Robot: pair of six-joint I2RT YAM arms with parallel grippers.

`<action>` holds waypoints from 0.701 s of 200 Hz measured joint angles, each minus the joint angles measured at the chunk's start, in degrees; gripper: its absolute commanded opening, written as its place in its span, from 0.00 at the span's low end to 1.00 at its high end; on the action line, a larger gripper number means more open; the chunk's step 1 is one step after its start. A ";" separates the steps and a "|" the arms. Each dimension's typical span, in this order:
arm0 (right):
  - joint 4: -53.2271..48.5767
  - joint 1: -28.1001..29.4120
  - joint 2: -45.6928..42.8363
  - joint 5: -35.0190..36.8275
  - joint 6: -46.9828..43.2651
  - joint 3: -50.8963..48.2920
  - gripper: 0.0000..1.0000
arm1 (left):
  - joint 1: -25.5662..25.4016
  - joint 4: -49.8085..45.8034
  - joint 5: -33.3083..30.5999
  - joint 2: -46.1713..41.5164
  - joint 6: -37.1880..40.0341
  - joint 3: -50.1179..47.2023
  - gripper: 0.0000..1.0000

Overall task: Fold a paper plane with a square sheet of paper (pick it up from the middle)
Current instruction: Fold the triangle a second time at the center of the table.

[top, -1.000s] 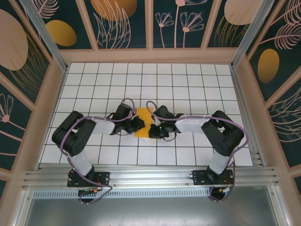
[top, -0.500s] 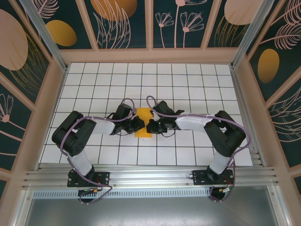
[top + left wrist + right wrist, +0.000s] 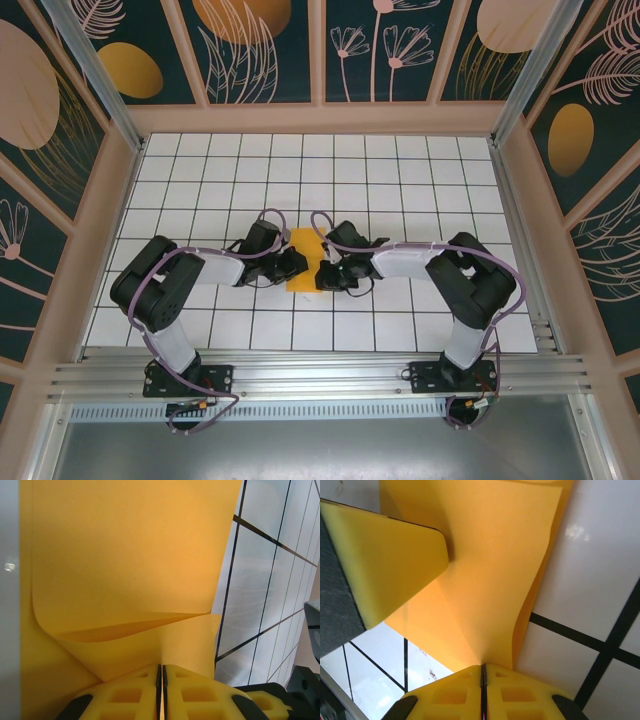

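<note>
**A:** Where is the thin orange-yellow square sheet of paper?

**B:** It is on the white grid-tiled table, folded down to a mostly flat rectangle. An arm comes at it from either side. Its long axis runs straight away from the arms' bases.

**A:** And the pincers?

**B:** The left gripper is at the sheet's left long edge, about halfway along. The right gripper is at the sheet's right long edge, at its near end. Both touch the sheet, so neither arm is the nearer one.

**A:** Are they clamped, or only resting there?

**B:** Clamped, I'd say. In the left wrist view the yellow foam fingers meet with only a hairline seam between them. The paper runs down into that seam, and a loose flap curls up just beyond it. The right wrist view looks the same: its foam pads are pressed together with the sheet pulled up into the pinch. The other arm's yellow finger is against the sheet's far side in that view.

**A:** Is the sheet flat?

**B:** Not wholly. It lifts toward each pinch. I cannot tell whether its middle is touching the table.

**A:** What does the next move depend on?

**B:** As I judge it, on the two grips sitting diagonally from each other across the short width. Any pull or fold has to work across the long axis. If the arms move unevenly the sheet will probably skew, or a thin edge may tear.
</note>
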 measured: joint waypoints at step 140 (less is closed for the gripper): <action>0.57 -0.04 0.66 0.00 -0.02 -0.37 0.09 | -0.37 -2.75 -2.05 -0.02 0.90 1.79 0.17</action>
